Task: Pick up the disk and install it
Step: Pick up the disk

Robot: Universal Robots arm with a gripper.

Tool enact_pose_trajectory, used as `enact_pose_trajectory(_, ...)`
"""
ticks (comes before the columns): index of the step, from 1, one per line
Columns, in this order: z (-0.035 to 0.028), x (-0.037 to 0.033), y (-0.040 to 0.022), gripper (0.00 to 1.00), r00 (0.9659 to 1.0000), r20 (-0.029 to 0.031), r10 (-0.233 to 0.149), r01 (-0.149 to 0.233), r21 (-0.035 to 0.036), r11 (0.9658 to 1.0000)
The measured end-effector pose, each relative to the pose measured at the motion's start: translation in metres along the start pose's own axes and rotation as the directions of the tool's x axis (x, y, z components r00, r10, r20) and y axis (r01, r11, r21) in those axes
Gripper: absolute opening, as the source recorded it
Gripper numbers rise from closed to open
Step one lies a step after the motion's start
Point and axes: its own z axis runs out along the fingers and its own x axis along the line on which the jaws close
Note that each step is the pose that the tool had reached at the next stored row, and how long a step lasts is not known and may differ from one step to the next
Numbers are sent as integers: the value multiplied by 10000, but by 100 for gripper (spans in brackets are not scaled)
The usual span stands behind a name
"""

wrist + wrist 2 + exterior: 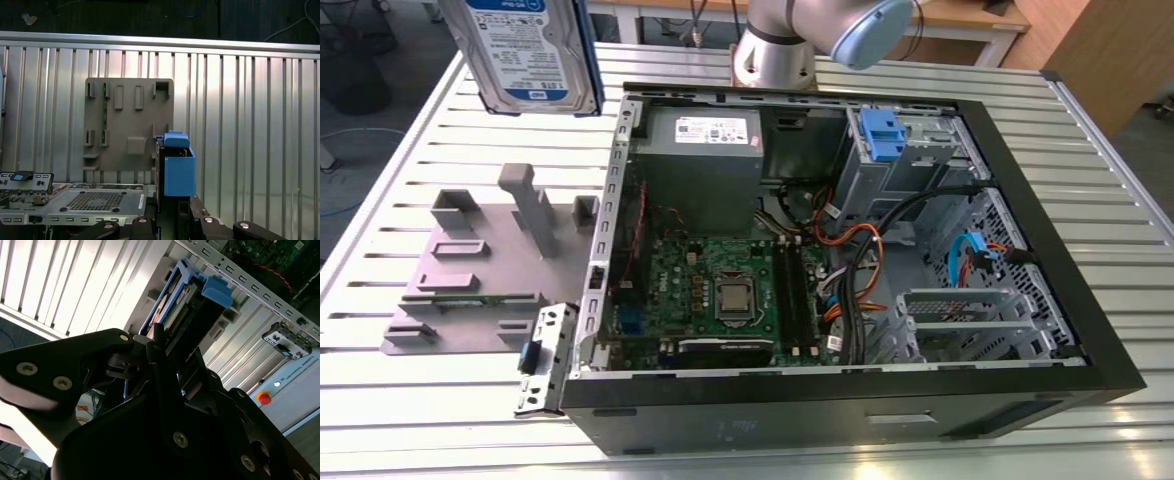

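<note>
The disk (527, 50), a silver drive with a blue-and-white label in a blue carrier, hangs upright high over the table at the exterior view's upper left. In the second wrist view my black gripper (165, 345) is shut on the disk (182, 305), whose blue end tab (218, 290) points away from the fingers. The first wrist view shows the disk (177, 170) edge-on, rising from the gripper (172, 212) above the grey fixture plate (130, 120).
The open computer case (854, 415) lies on the slatted metal table (427, 400), with a motherboard (720, 290), grey power supply (700, 130) and a drive bay holding a blue clip (881, 135). The grey fixture plate (480, 270) sits beside the case. The arm's base (781, 50) stands behind it.
</note>
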Motion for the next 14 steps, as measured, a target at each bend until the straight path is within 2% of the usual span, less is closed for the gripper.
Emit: enact_pose_trajectory(14,-2,2,-106,35,10000,0,-1,1,1,10000)
